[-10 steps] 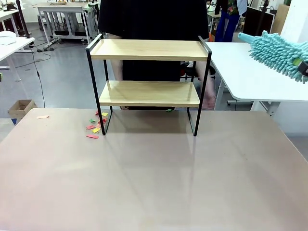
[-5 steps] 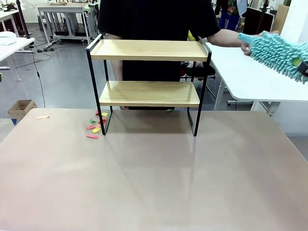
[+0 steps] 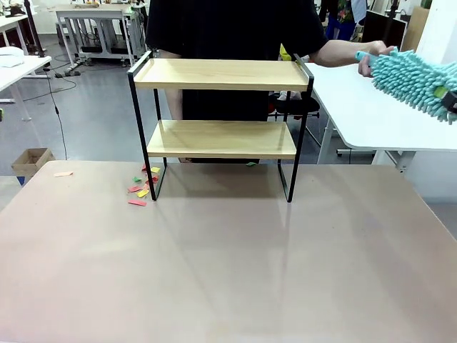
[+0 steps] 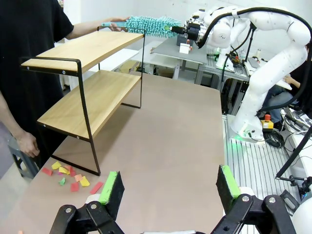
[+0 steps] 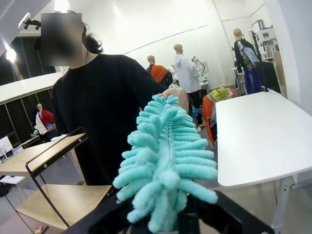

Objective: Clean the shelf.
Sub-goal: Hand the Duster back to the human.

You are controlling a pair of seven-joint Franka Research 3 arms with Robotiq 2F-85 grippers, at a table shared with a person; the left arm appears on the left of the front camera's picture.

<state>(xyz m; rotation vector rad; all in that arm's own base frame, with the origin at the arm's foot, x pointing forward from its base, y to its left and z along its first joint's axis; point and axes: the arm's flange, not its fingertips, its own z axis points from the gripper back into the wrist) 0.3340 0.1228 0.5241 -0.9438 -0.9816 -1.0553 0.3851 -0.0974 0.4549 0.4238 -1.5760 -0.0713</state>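
Observation:
The shelf (image 3: 221, 75), two light wooden boards in a thin black frame, stands at the table's far middle, with a person in black right behind it. My right gripper (image 3: 451, 100) at the far right edge is shut on a teal fluffy duster (image 3: 414, 78), held high to the right of the shelf. The person's hand (image 3: 375, 51) grips the duster's far tip. In the right wrist view the duster (image 5: 163, 161) rises from my gripper (image 5: 180, 217) toward that hand (image 5: 178, 97). My left gripper (image 4: 168, 187) hangs open over the table, empty, well back from the shelf (image 4: 83, 53).
Coloured paper scraps (image 3: 143, 187) lie on the table by the shelf's left front leg, also seen as scraps (image 4: 68, 175) in the left wrist view. One scrap (image 3: 63, 174) lies farther left. A white side table (image 3: 371, 114) stands at the right under the duster.
The person's hand came up from beside the shelf's right leg, reached right and took hold of the duster's tip. The duster and my arms have barely moved.

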